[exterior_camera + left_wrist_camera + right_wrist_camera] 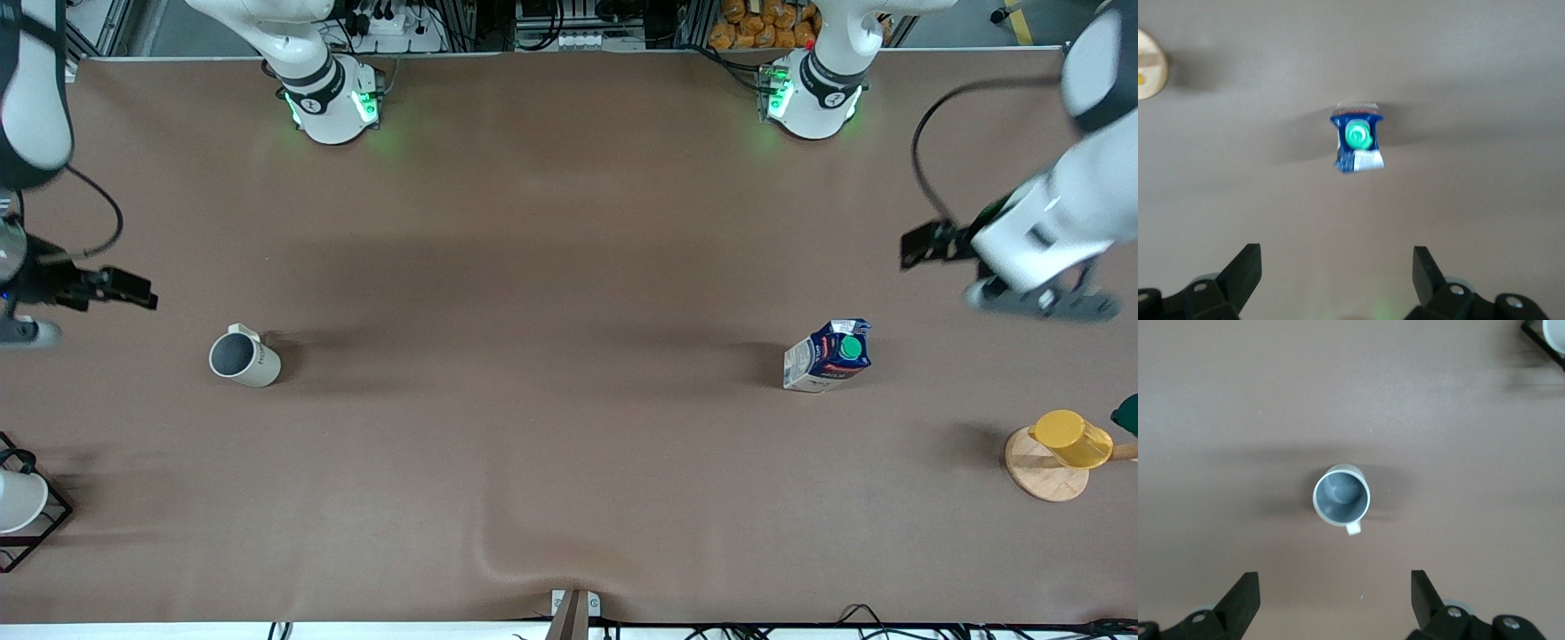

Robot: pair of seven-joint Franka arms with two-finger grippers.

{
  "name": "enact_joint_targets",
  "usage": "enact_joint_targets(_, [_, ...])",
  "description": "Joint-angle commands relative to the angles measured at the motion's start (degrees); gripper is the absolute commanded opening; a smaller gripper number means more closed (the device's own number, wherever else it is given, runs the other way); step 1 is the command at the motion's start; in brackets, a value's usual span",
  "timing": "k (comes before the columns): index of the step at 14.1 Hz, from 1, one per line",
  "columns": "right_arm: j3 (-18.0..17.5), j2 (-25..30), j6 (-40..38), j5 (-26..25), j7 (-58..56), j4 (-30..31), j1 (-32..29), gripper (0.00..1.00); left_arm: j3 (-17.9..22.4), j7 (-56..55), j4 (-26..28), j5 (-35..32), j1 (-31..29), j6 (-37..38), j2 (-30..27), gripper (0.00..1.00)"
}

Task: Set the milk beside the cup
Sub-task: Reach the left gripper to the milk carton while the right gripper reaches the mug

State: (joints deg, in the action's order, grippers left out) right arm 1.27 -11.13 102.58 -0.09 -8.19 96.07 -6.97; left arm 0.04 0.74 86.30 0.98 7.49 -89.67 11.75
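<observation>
above milk (pixel 1357 139) and cup (pixel 1341 496), well apart, both pincers hang wide.

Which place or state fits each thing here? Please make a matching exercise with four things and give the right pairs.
Things:
1. milk carton
2. mug
3. yellow cup
4. left gripper

Places or states:
A. on a round wooden stand
B. standing toward the right arm's end of the table
C. open, up in the air above the table, holding nothing
D. standing toward the left arm's end, green cap on top

Pairs: 1-D, 2-B, 3-A, 4-C
</observation>
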Motion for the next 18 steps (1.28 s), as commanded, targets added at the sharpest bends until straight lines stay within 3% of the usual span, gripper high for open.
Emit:
enact_joint_targets(1, [-0.66, -4.32, 6.8, -0.96, -3.91, 1.82, -2.24, 1.0, 0.04, -1.36, 6.75, 1.04, -0.01, -7.25, -0.76, 1.0])
enact_joint_targets(5, [-0.74, -10.66, 12.2, -0.17, -9.91, 2.27, -4.19, 1.0, -0.31, -4.7, 13.28, 0.87, 1.65, -16.41, 0.38, 1.0])
enact_joint_targets(7, [-0.74, -13.54, 12.46, 0.0, -9.39, 2.28, -4.27, 1.0, -0.31, -4.7, 13.37, 0.87, 1.83, -16.95, 2.05, 1.0])
enact_joint_targets(9, [-0.74, -16.63, 14.65, 3.24, -9.56, 2.45, -4.54, 1.0, -0.31, -4.7, 13.54, 0.78, 1.83, -17.03, 3.37, 1.0])
enact_joint_targets(13, [-0.83, -20.68, 18.78, 3.6, -10.17, 3.93, -4.89, 0.97, -0.31, -4.7, 13.46, 0.69, 1.83, -18.43, 6.18, 1.0])
enact_joint_targets(14, [-0.92, -20.59, 21.32, 3.61, -10.61, 5.77, -4.89, 0.84, -0.31, -4.61, 13.28, 0.69, 1.83, -18.88, 6.79, 1.0])
enact_joint_targets(15, [-0.92, -20.25, 22.65, 3.61, -11.57, 7.27, -4.8, 0.64, -0.31, -4.43, 13.28, 0.61, 1.83, -19.05, 7.41, 1.0])
enact_joint_targets(17, [-1.01, -20.07, 22.4, 3.61, -11.76, 7.46, -4.54, 0.08, -0.31, -4.35, 13.19, -0.88, 1.83, -19.67, 8.46, 1.0])
enact_joint_targets(18, [-1.01, -19.72, 22.05, 3.61, -11.5, 7.46, -4.28, 0.0, -0.31, -4.35, 13.11, -1.06, 1.92, -19.84, 9.16, 1.0])
